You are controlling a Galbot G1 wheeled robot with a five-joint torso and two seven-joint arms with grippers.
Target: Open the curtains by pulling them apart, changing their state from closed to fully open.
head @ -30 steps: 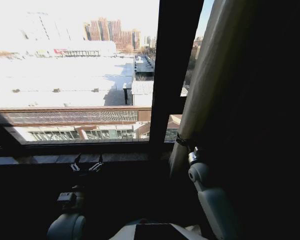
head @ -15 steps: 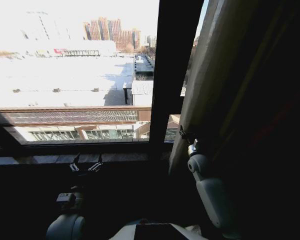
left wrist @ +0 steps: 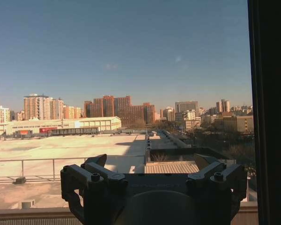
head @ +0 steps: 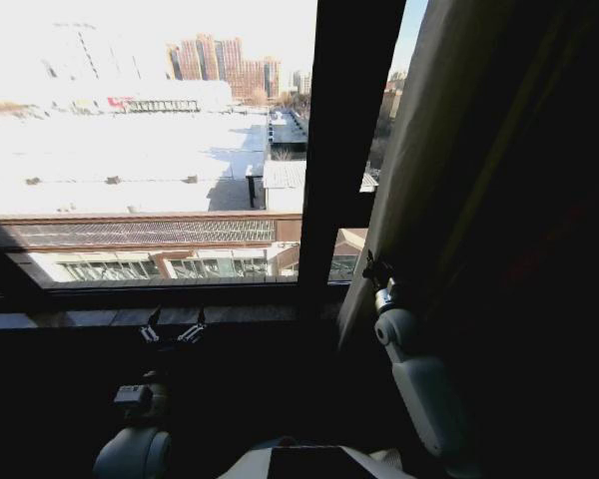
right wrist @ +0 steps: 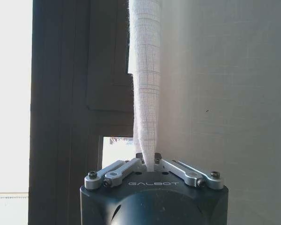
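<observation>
Right-hand pull in hand. Right gripper (right wrist: 150, 165) jaws pinched tight on a fold of the curtains (right wrist: 192, 84), fabric rising straight from between them beside the window frame (head: 349, 140). Left gripper (left wrist: 152, 173) low, jaws spread, holding nothing. Next, likely: keep the pinch and draw the panel outward.

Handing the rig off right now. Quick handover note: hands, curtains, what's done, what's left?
Right hand: shut on the edge of the right curtain, pinching a fold of the sheer fabric; in the head view it sits at the curtain's inner edge, beside the dark window frame bar.
Left hand: open, holding nothing, low in front of the window sill, facing the glass.
Done: the left and middle of the window are uncovered, with the city in plain sight.
Left: the right curtain covers the window's right side and a strip of glass shows beside the bar; it needs pulling further right, then release.
</observation>
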